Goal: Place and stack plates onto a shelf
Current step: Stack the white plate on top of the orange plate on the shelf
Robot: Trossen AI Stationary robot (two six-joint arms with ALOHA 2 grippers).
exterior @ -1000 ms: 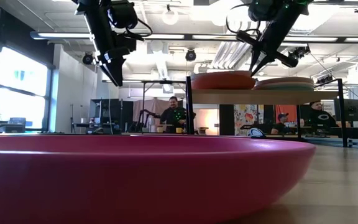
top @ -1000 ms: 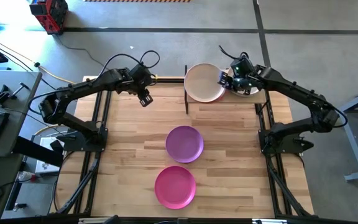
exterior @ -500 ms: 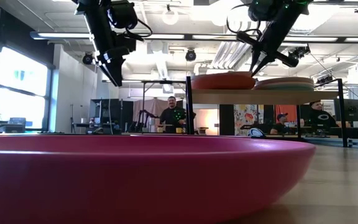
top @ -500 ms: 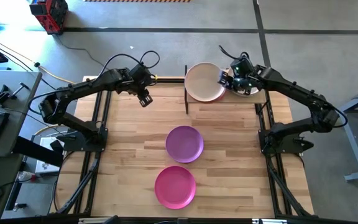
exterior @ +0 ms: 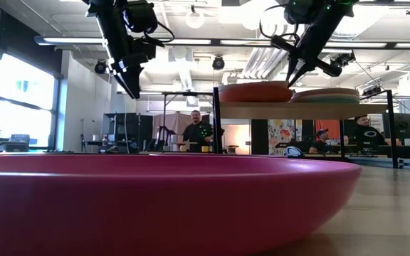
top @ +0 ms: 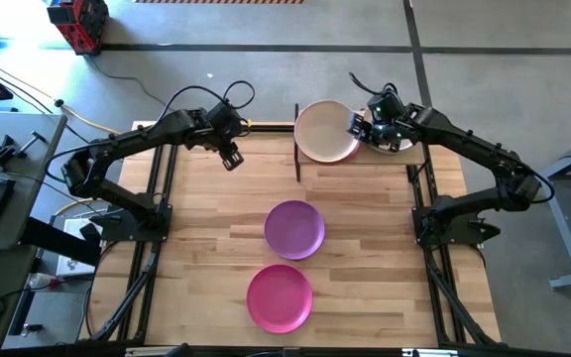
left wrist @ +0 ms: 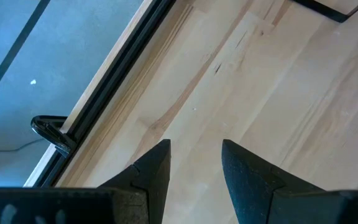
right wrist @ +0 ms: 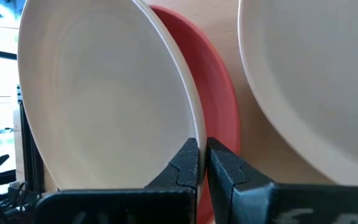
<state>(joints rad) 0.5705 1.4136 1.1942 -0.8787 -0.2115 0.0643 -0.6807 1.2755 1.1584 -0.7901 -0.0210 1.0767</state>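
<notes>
The cream plate [top: 323, 131] lies on top of an orange plate [right wrist: 221, 93] on the left half of the shelf [top: 373, 158]. An off-white plate [right wrist: 309, 74] tops the stack beside it. My right gripper [top: 356, 127] stands between the two stacks, shut on the cream plate. The purple plate [top: 294, 229] and the magenta plate [top: 280, 297] lie flat on the tabletop, toward the near edge. My left gripper [top: 231, 159] hangs open and empty above bare wood, left of the shelf. My right gripper pinches the cream plate's rim [right wrist: 193, 134] between its two fingers, on the side that faces the off-white plate. The fingers [exterior: 291, 77] come from above, slanting down. The plate lies on the orange plate [exterior: 255, 92] below it.
The shelf's black posts [top: 297, 149] rise at the far middle of the table. Bare wood lies left and right of the two loose plates. The magenta plate's rim [exterior: 155, 206] fills the low view's foreground. People sit in the room behind.
</notes>
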